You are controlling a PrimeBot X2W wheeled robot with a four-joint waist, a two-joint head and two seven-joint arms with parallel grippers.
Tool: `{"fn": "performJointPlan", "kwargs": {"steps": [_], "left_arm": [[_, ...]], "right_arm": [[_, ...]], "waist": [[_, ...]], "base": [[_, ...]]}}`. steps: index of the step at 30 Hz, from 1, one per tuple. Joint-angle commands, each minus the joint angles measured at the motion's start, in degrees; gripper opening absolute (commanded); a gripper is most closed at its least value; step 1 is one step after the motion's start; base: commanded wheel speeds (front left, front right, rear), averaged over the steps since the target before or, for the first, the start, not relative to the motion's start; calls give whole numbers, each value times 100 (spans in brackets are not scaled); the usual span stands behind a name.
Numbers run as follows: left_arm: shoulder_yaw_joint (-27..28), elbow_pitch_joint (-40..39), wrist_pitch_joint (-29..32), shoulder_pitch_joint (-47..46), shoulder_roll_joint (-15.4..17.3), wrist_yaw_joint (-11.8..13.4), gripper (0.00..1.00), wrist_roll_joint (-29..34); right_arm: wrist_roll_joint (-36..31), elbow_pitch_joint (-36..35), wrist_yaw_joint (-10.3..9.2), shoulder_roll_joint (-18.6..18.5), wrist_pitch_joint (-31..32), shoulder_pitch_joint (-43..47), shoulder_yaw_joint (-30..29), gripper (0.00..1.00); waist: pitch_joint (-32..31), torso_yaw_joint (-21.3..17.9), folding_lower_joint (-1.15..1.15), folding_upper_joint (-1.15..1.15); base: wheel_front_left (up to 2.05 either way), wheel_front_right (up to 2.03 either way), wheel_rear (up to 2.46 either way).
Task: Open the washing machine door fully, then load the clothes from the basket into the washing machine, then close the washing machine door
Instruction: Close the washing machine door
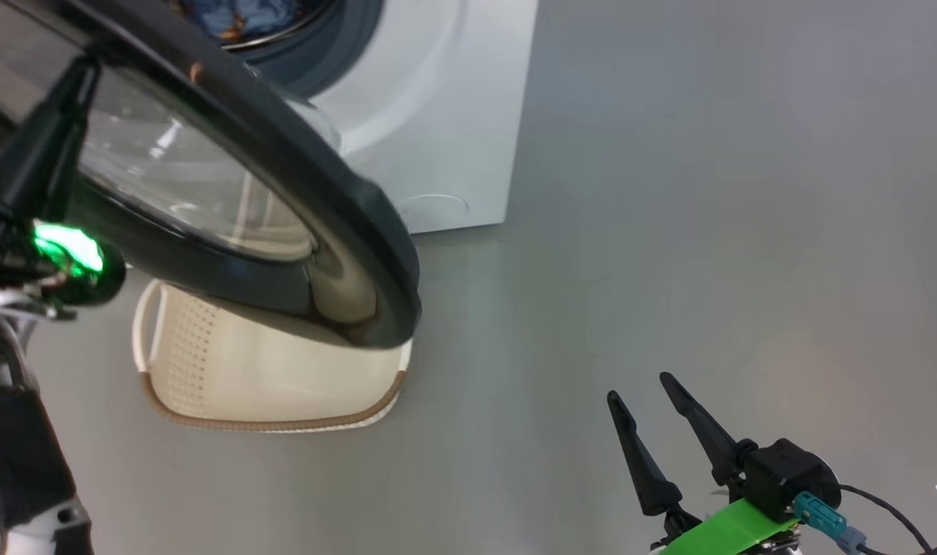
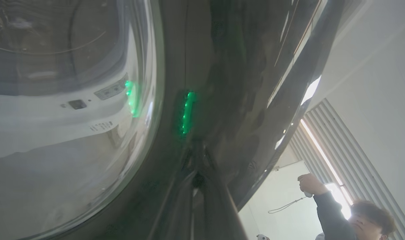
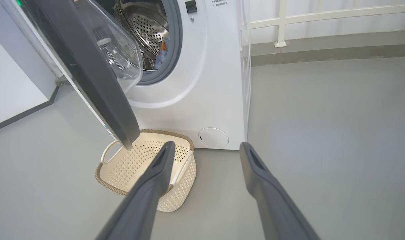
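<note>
The washing machine door [image 1: 298, 177] sweeps across the upper left of the head view, standing part-way open, and its lower edge hangs over the basket [image 1: 267, 385]. It is one rigid hinged piece, probably fairly heavy. Its wide black rim is glossy and will likely be slippery under hard fingers, and the glass bowl [image 3: 119, 56] bulging from its inner side is the part to keep clear of.

The best place to work it is the rim's outer face near the free edge, away from the hinge. A flat push there should swing it shut, and the latch will probably need a firm last press.

The left gripper [image 1: 79, 81] is at the left of the head view with its fingers closed together and holding nothing. Its tip appears to rest against that rim. The right gripper [image 1: 639, 388] is at the lower right with its fingers spread wide, empty above the bare floor [image 1: 707, 231].

The clothes [image 3: 160, 53], soft and light, show as blue fabric inside the drum [image 3: 145, 26] of the washing machine [image 3: 202, 83], near the top of the right wrist view. The basket is thin perforated plastic and looks empty. It would slide easily if the door caught it, and I cannot tell how much room there is between them.

No brand name is visible. Small print [image 3: 222, 2] on the machine's front, and a label [image 2: 102, 126] seen through the glass, are too small to read.
</note>
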Motion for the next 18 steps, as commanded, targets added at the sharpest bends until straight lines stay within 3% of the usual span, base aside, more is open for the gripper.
{"fn": "performJointPlan", "kwargs": {"steps": [1,10,18], "left_arm": [[95,-110,-75,-213,172,-52,0,100],[101,102,-935,-523,135,-62,0,864],[-44,238,-1405,-723,99,-63,0,1064]], "right_arm": [[15,-114,52,41,-58,-147,149,100],[58,-132,52,41,-72,-215,156,100],[131,-182,52,41,-74,-235,167,100]], "waist": [[89,-110,0,0],[237,-371,0,0],[310,-496,0,0]], "base": [[0,0,0],[0,0,0],[0,0,0]]}}
